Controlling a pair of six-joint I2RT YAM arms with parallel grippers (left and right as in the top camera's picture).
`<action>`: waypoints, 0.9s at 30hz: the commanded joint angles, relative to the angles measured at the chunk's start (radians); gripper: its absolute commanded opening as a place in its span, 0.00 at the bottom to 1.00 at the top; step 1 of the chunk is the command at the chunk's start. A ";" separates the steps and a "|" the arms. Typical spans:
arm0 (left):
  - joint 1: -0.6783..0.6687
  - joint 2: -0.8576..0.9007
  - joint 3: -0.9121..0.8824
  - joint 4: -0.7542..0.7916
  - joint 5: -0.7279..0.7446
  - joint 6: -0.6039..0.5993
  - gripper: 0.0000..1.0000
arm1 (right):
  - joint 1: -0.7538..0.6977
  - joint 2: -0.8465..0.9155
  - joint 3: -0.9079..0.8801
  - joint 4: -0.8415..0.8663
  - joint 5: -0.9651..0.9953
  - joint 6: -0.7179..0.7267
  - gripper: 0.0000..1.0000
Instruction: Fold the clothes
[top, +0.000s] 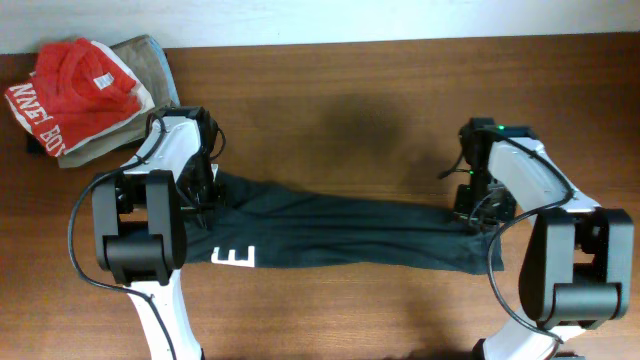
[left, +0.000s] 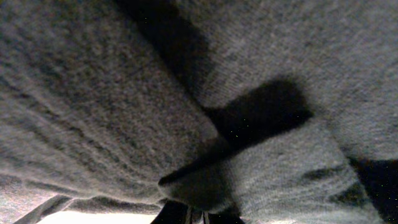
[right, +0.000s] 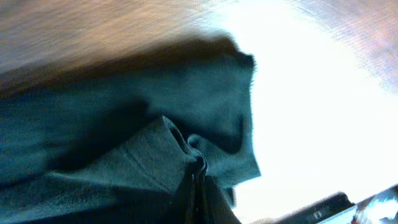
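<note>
Down-right of the red shirt (top: 70, 88), the left gripper (top: 205, 203) clamps one end of the T-shirt (top: 350, 235). It lies as a long band running rightward away from the red shirt. The right gripper (top: 470, 215) pinches the far end, so each arm holds one end of the long axis.

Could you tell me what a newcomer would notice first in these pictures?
The dark T-shirt is stretched in a long band across the table, its ends pinched by the left gripper and right gripper. A red shirt lies on a folded khaki garment at the far-left corner.
</note>
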 joint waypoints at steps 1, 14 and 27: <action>0.002 -0.016 -0.004 0.012 -0.011 -0.016 0.08 | -0.065 0.005 0.018 -0.028 0.052 0.069 0.04; 0.002 -0.016 -0.004 0.004 -0.011 -0.016 0.08 | -0.124 0.005 -0.127 0.064 0.000 0.107 0.04; 0.008 -0.016 0.058 -0.167 -0.117 -0.094 0.23 | -0.187 0.003 -0.049 0.002 0.003 0.128 0.20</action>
